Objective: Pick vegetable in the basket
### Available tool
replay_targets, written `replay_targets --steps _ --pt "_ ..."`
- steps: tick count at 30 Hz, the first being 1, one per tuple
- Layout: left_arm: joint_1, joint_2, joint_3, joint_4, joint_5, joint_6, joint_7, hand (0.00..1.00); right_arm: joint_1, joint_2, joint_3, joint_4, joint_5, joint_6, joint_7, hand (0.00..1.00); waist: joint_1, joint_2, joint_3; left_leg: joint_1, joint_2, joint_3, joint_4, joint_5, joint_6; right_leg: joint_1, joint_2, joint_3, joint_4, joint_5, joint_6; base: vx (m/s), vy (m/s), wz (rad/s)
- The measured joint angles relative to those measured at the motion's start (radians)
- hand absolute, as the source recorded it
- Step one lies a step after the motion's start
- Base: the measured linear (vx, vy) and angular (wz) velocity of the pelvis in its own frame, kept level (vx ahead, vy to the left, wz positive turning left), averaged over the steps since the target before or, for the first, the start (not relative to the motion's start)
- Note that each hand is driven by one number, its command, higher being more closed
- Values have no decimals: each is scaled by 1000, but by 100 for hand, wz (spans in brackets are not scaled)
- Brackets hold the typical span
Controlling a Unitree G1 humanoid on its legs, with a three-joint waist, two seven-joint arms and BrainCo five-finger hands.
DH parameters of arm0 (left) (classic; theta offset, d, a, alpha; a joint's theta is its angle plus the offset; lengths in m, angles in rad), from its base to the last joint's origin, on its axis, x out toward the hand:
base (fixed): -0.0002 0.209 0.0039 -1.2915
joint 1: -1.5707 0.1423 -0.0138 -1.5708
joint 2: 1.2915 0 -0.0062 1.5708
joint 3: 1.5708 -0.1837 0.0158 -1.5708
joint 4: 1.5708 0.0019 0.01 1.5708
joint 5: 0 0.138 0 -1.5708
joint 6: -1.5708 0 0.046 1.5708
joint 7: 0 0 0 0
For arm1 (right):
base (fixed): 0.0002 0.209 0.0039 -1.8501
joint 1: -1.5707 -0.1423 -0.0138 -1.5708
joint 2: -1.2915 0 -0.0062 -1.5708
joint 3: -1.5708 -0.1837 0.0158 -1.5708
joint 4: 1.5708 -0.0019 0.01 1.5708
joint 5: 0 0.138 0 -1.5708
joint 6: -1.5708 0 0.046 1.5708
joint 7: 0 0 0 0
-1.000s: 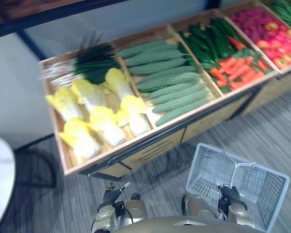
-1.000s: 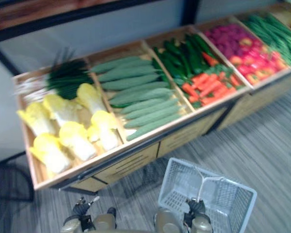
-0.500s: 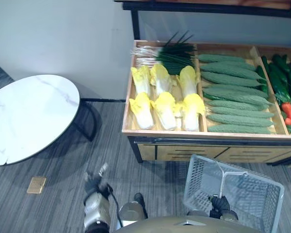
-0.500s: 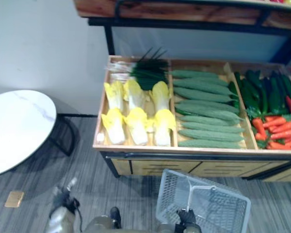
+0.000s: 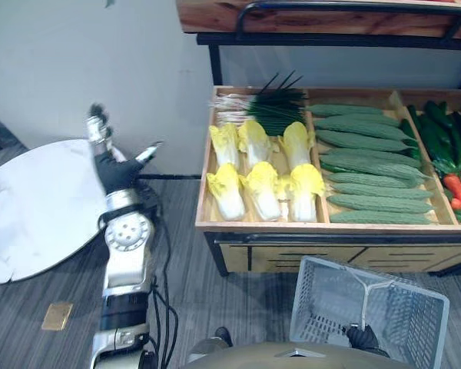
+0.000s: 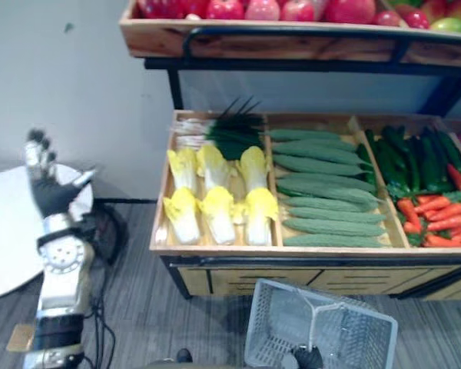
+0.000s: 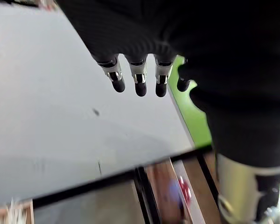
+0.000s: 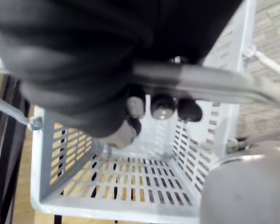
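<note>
R hand [image 5: 365,337] clamps handle [image 5: 364,304], basket [image 5: 315,300] at 5 o'clock near cabbages [image 5: 263,184]; L hand [image 5: 111,169] at 9 o'clock, fingers spread, free to pick.

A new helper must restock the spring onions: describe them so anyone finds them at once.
Start at the wooden stand by the wall and take its leftmost compartment. The spring onions lie at its back, behind the yellow cabbages. They are the only thin stalks there, white at the left, dark green at the right.
</note>
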Motion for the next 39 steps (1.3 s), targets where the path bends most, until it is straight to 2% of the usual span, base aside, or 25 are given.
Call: replay_targets --steps 2,5,6,11,13,20,23,31,36,39 --pt "-53 6 -80 59 96 19 -15 0 1 0 -2 0 0 -1 -1 100 -14 2 -1 0 7 6 0 2 -3 -5 8 15 0 0 0 -2 -59 -13" --pt "-102 11 -154 122 191 30 -20 0 -1 0 -2 0 0 -2 -8 100 -21 4 -12 -25 13 26 0 8 -7 -40 13 26 2 0 0 -8 -46 -15" --pt "-120 12 -173 155 227 43 -21 0 -4 0 -5 -1 0 -3 -11 100 -32 8 -12 -34 13 28 0 14 -6 -54 13 26 2 0 0 4 -55 -6" --pt "-161 13 -207 273 288 88 -21 0 -8 0 -18 -20 0 -3 -20 100 -40 21 5 -36 17 57 0 28 -1 -72 19 58 2 -1 -1 -28 -33 -16" --pt "-179 13 -211 301 296 101 -21 0 -16 0 -22 -21 1 -3 -29 100 -43 24 9 -56 19 60 -1 22 -10 -91 21 66 1 -1 -1 -89 -30 -9" --pt "-279 0 -212 423 299 145 -16 0 -49 1 -23 -46 20 -3 -41 100 -53 26 59 -103 26 101 0 39 -7 -153 23 80 2 10 2 -29 -15 -4" --pt "-311 0 -212 479 300 165 -14 0 -67 3 -24 -56 25 -3 -49 100 -57 23 71 -123 21 109 1 55 7 -177 20 87 4 11 2 44 -9 -4" --pt "-401 -2 -211 569 323 183 -8 0 -139 -1 -25 -65 41 -3 -78 100 -57 37 153 -175 20 136 6 68 6 -257 22 110 33 10 2 25 -20 -7" --pt "-450 -4 -203 640 326 208 20 0 -163 -1 -24 -100 62 -10 -86 100 -59 46 205 -214 23 145 6 76 5 -315 27 129 54 10 2 11 -32 -7" --pt "-464 -6 -201 664 327 213 30 0 -167 -1 -25 -100 68 -19 -90 100 -58 46 210 -239 24 144 6 81 2 -341 28 129 59 10 2 24 -17 1"
